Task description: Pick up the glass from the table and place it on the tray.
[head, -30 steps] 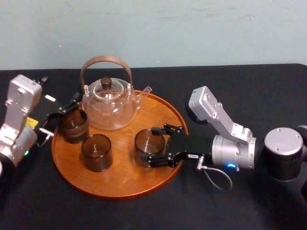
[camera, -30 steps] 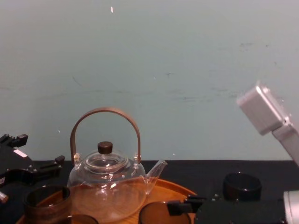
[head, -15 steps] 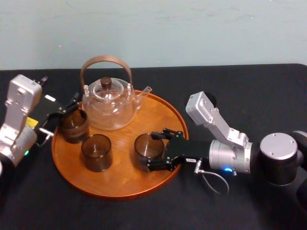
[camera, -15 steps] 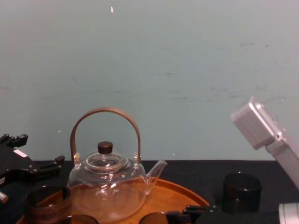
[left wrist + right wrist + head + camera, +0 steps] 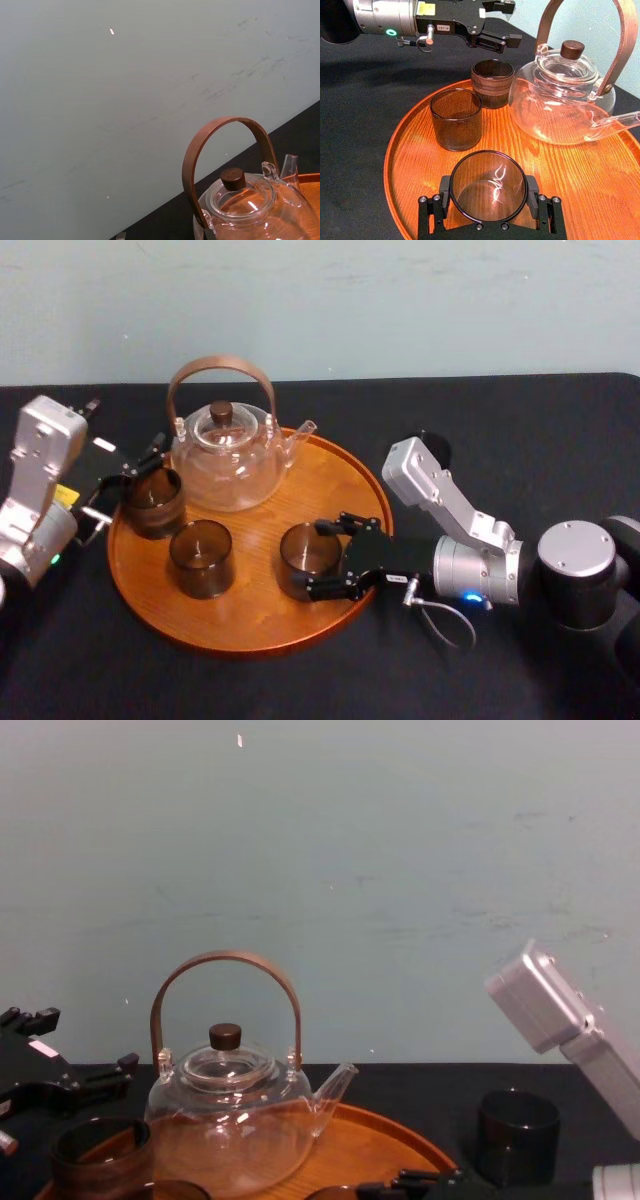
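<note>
Your right gripper [image 5: 317, 560] is clamped around the glass [image 5: 298, 548] at the tray's [image 5: 230, 628] front-right edge; touching the wood or just above it, I can't tell. Your left gripper [image 5: 508, 22] hangs with fingers spread at the tray's left rim.

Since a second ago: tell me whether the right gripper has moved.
Yes. In the head view the right gripper, fingers around the glass, has come down slightly toward the tray; the teapot has stayed put.
</note>
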